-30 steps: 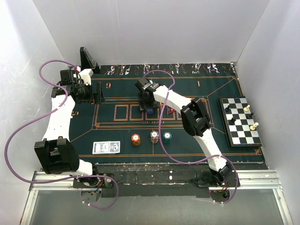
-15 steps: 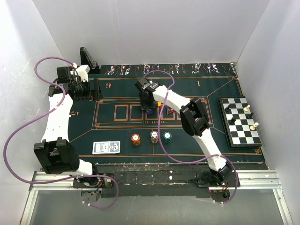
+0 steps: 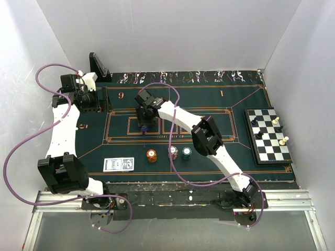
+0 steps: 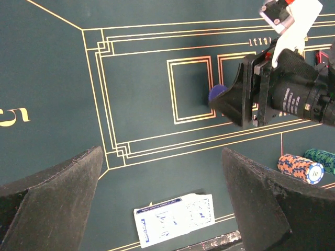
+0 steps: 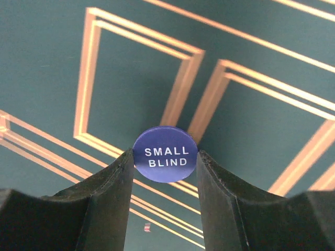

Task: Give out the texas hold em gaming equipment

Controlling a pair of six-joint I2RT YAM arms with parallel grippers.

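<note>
Green felt counter, white walls: blue chip pinched in the right gripper
Top: it hangs over the outlined boxes; chip stacks and cards lie nearer. Left wrist: left gripper spread wide, empty. Right wrist: chip reads SMALL BLIND

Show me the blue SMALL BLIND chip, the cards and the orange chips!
blue SMALL BLIND chip [image 5: 165, 155]: right wrist view, middle of its printed face.
cards [image 3: 119, 164]: top view, middle of the side facing up.
orange chips [image 3: 151, 155]: top view, top of the stack.
</note>
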